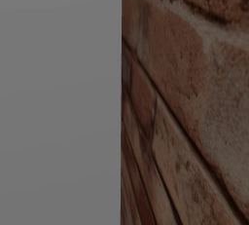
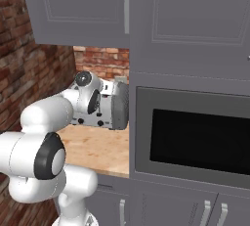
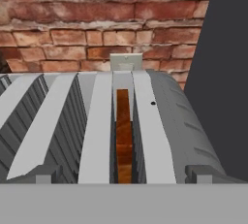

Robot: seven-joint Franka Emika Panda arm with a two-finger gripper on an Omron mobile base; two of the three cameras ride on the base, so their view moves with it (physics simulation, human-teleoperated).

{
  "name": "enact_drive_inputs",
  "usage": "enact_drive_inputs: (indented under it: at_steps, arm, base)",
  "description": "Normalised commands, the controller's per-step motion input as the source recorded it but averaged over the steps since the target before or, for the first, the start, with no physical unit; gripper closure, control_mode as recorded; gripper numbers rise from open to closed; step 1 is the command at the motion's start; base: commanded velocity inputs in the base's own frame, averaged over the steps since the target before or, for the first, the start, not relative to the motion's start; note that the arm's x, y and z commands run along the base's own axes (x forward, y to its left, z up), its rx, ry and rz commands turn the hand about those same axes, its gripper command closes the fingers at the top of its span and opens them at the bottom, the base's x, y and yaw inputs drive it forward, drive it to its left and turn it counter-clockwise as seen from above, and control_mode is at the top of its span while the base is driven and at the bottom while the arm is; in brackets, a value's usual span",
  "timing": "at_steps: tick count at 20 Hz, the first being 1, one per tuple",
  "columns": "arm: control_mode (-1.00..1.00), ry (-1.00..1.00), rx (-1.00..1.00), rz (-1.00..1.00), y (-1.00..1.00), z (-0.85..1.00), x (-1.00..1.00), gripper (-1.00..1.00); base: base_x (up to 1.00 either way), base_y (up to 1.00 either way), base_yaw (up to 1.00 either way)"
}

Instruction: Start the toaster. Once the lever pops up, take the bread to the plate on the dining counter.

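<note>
Poised over toaster (image 3: 160,121), gripper (image 3: 124,178) jaws apart and empty, bread (image 3: 123,136) seated in slot; lever not yet pressed, next requiring downward push.

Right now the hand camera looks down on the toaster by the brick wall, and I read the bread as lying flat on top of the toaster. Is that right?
Not quite. The hand view shows the bread standing on edge down inside a slot of the toaster, not lying flat on top. The rest holds: the camera looks down on the toaster, with the brick wall behind it.
</note>
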Motion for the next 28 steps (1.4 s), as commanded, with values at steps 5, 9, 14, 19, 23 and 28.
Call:
enact_drive_inputs:
  at_steps: [5,9,14,19,23,28]
  arm:
    - [-1.0,0.0,0.0,0.0,0.0,0.0,0.0,-1.0]
    - [-1.0,0.0,0.0,0.0,0.0,0.0,0.0,-1.0]
    - [-1.0,0.0,0.0,0.0,0.0,0.0,0.0,-1.0]
    - [-1.0,0.0,0.0,0.0,0.0,0.0,0.0,-1.0]
    - [-1.0,0.0,0.0,0.0,0.0,0.0,0.0,-1.0]
    - [-1.0,0.0,0.0,0.0,0.0,0.0,0.0,-1.0]
  base:
    - [0.0,0.0,0.0]
    - [0.0,0.0,0.0]
    - [0.0,0.0,0.0]
    - [0.0,0.0,0.0]
    - [0.0,0.0,0.0]
    - [0.0,0.0,0.0]
